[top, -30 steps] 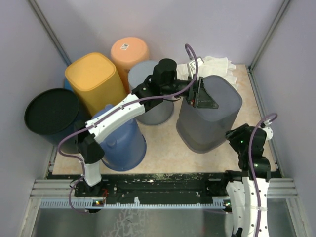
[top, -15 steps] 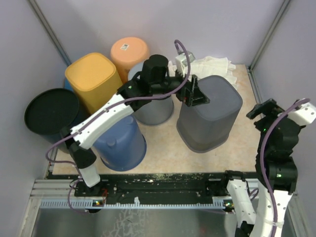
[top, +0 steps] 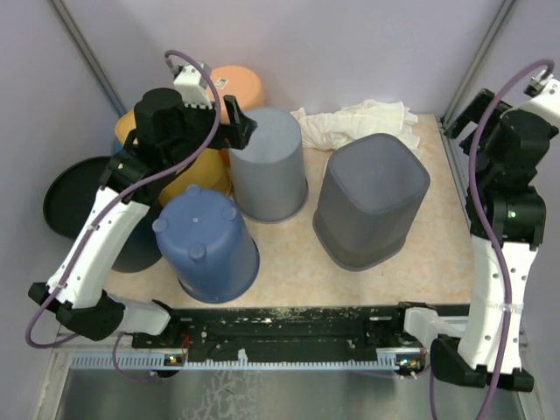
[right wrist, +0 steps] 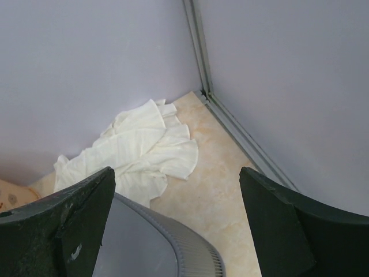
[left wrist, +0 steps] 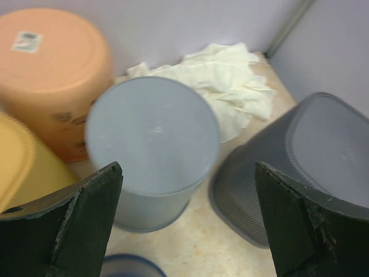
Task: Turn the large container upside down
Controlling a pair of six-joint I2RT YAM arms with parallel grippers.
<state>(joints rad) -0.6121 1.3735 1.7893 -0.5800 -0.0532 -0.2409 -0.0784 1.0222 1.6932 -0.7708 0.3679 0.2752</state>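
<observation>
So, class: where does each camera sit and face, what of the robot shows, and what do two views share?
Top external: above, behind the bases, looking down on the table; both arms show.
Left wrist: on the left arm, facing down at the light grey bin and large dark container; left fingers show.
Right wrist: raised at right, facing the far corner; right fingers show.
Shared: both wrist views catch the white cloth and that container.

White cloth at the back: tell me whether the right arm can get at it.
Probably yes: the right gripper is open, raised to the right of the white cloth, which lies uncovered on the table with nothing between them.
</observation>
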